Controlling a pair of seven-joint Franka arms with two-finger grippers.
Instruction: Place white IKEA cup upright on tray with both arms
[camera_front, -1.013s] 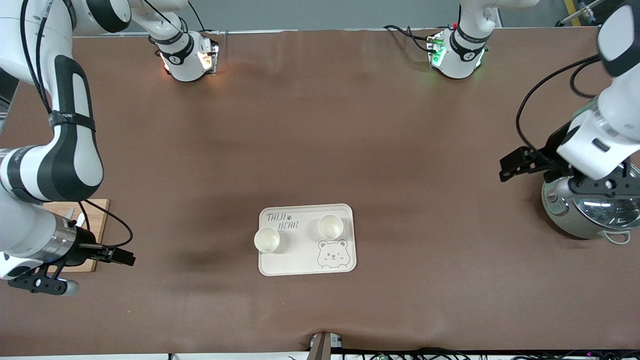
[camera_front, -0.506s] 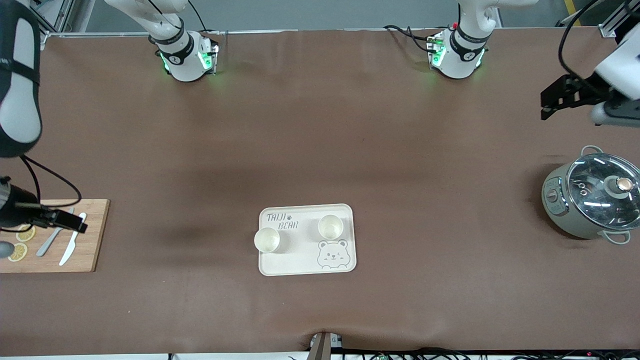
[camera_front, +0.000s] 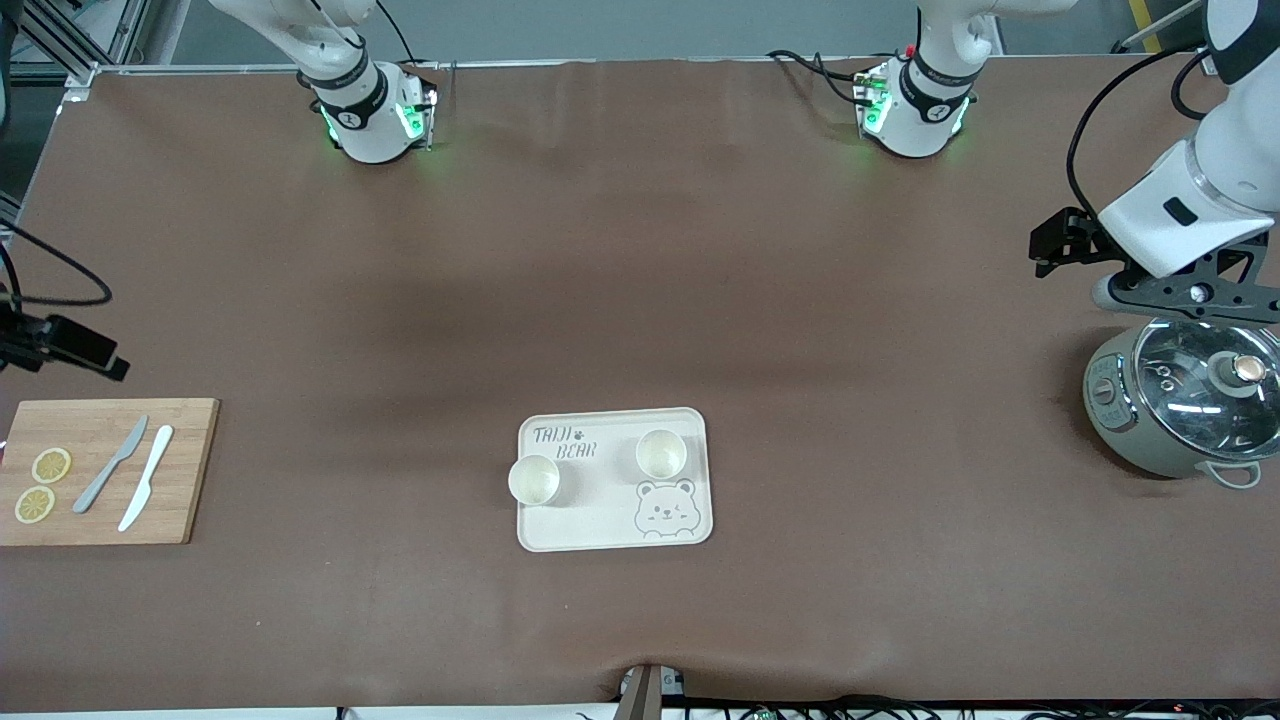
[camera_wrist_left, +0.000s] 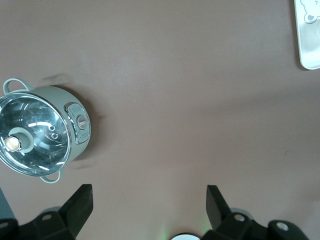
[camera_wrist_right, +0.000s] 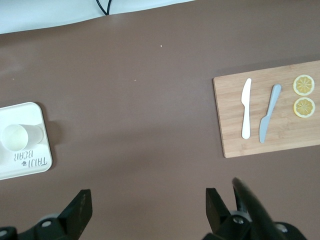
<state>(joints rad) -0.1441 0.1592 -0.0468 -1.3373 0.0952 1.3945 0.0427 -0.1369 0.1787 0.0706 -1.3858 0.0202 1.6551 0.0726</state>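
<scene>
Cups: two white round cups (camera_front: 534, 479) (camera_front: 661, 453) upright on flat cream rectangular tray (camera_front: 690, 535); one stands near its rim
Left gripper (camera_wrist_left: 150, 200): wide open, empty, over desk beside tray-distant pot
Right gripper (camera_wrist_right: 145, 202): wide open, empty

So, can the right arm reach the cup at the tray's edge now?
Probably yes. The right tool is open and empty, up near the cutting board. Only bare table lies between it and that cup on the tray.

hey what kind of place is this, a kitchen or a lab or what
Most likely a robotics lab staged as a kitchen: two arms bolted to a brown-covered table, cables along its edge, plus props such as a cutting board with lemon slices, a lidded pot and a tray holding cups.
</scene>
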